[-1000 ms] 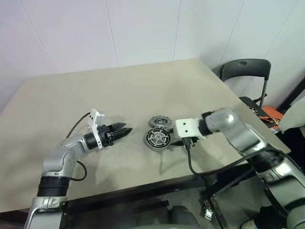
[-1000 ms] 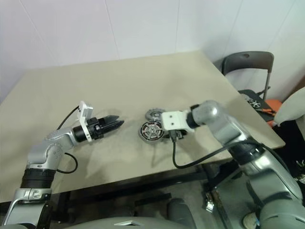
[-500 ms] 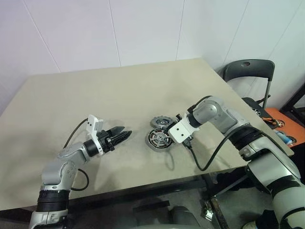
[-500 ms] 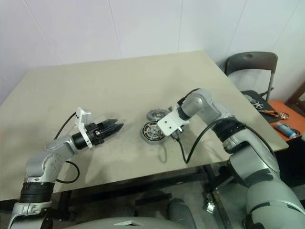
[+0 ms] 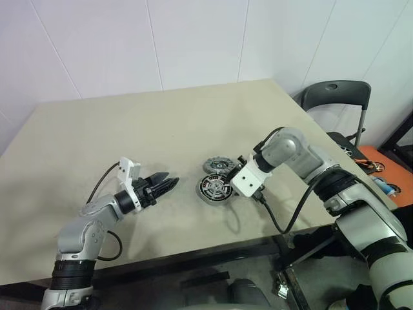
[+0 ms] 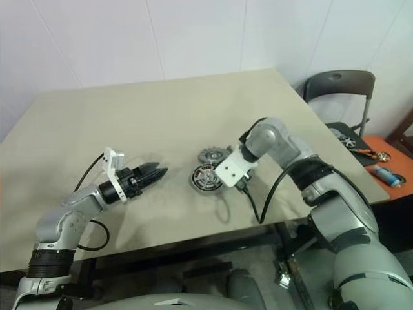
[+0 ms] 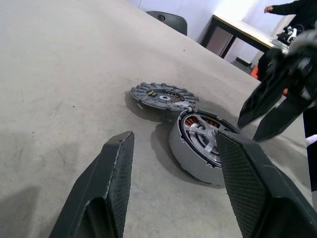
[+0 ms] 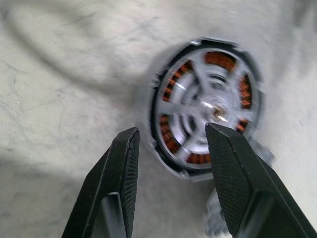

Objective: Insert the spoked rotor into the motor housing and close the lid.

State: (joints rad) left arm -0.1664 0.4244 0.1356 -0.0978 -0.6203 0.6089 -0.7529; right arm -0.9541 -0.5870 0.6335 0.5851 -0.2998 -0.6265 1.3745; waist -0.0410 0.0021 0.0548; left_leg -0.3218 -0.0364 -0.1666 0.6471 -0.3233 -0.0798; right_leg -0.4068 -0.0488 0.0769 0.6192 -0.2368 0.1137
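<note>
— Claws first: how are they set?

— Both are seen parted, and nothing is held by either. The left claw [image 5: 169, 183] is kept level just above the bench [image 5: 97, 135], aimed toward the parts, well apart from them. Bare bench is seen between its two fingers [image 7: 116, 168] in the left wrist view.

— And the right claw?

— The right claw [image 8: 171, 144] is pointed steeply down over the housing [image 5: 215, 189]. In the right wrist view its fingers [image 8: 126, 153] are spread about as wide as half the housing, with the housing's near edge framed between them. No contact with it can be made out.

— Where is the rotor found?

— The rotor [image 8: 205, 106] is seated inside the housing: silver spokes and hub are seen within the ring of copper windings. In the left wrist view the housing is seen tilted, one edge raised off the bench.

— And the lid?

— The lid [image 5: 216, 166] is laid flat on the bench just behind the housing, not yet placed on it. The toothed edge is shown clearly in the left wrist view [image 7: 163, 96]. Whether the two discs touch cannot be told.

— Anything else noted?

— A dark chair [image 5: 335, 97] is stood beyond the bench's right corner, and a second bench with a person's arm [image 7: 285, 9] over it is seen far behind.
</note>
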